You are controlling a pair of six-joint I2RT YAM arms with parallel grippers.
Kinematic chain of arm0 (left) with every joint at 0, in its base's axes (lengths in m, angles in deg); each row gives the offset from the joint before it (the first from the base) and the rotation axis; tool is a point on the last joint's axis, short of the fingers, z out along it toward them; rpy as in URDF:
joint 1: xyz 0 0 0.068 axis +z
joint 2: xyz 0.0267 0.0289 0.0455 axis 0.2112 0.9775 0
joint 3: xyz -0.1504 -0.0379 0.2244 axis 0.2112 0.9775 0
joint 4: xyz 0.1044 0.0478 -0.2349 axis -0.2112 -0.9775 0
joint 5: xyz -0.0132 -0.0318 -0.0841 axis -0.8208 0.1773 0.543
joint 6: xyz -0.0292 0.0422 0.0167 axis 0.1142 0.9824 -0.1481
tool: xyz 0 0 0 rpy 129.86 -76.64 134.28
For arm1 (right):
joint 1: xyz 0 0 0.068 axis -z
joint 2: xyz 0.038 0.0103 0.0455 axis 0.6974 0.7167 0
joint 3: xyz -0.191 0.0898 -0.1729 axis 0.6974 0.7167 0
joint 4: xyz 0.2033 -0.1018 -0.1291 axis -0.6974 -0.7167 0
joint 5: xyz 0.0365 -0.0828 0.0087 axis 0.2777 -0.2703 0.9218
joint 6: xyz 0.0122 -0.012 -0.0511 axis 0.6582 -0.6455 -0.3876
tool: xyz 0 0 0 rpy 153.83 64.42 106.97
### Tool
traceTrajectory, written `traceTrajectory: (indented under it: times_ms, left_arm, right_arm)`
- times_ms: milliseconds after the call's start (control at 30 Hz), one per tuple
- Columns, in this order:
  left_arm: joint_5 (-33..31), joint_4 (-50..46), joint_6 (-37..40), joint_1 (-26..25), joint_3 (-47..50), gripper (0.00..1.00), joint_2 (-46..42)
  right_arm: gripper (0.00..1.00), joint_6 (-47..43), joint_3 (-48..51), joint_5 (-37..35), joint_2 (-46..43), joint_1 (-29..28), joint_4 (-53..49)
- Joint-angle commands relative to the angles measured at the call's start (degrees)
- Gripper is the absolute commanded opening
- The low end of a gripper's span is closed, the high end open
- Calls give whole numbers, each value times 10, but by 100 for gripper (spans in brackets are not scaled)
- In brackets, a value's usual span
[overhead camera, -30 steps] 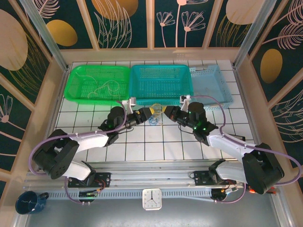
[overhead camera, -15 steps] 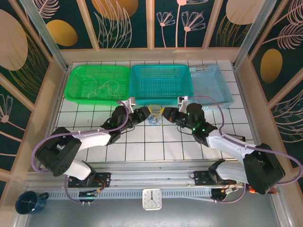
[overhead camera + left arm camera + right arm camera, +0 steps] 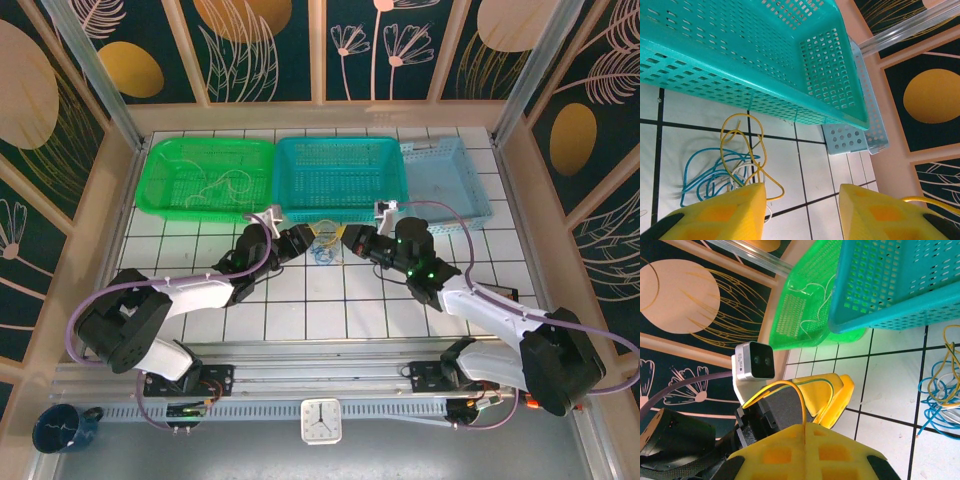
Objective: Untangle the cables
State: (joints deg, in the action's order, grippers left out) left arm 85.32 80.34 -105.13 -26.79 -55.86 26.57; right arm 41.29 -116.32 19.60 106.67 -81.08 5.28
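A small tangle of cables (image 3: 325, 248), blue, yellow and white, lies on the white tiles just in front of the teal basket (image 3: 340, 170). In the left wrist view the tangle (image 3: 722, 167) sits beside my left finger, loops curling against it. My left gripper (image 3: 802, 202) (image 3: 303, 238) is open, with bare tile between its pads. My right gripper (image 3: 805, 426) (image 3: 352, 238) is shut, and a yellow cable (image 3: 801, 395) rises from its seam and arches over the left gripper's body. More of the tangle (image 3: 940, 390) lies at that view's right edge.
A green basket (image 3: 175, 205) at the back left holds thin white cables (image 3: 225, 185). A pale blue basket (image 3: 475, 195) stands to the right of the teal one. The two grippers face each other closely across the tangle.
The right gripper has shifted left toward the tangle and the left gripper. The left wrist has edged to the left.
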Motion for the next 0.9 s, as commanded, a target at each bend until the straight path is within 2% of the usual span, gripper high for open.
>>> traceTrajectory:
  times_ms: [0, 333, 600, 700, 867]
  left_arm:
    - [5, 28, 4, -2, -5, 44, -2]
    - [53, 32, -5, -1, 25, 59, -57]
    - [82, 3, 13, -2, 15, 59, -57]
    - [73, -1, 15, -1, 17, 59, -57]
    - [21, -33, 21, -2, 35, 63, -88]
  right_arm:
    - [0, -3, -16, -8, -12, -5, 6]
    - [0, -18, -21, -35, -5, -6, -15]
    - [0, -17, -29, -21, 13, -7, -3]
    - [0, -20, -32, -24, 12, -8, -7]
    - [0, -32, -36, -40, 6, -7, -29]
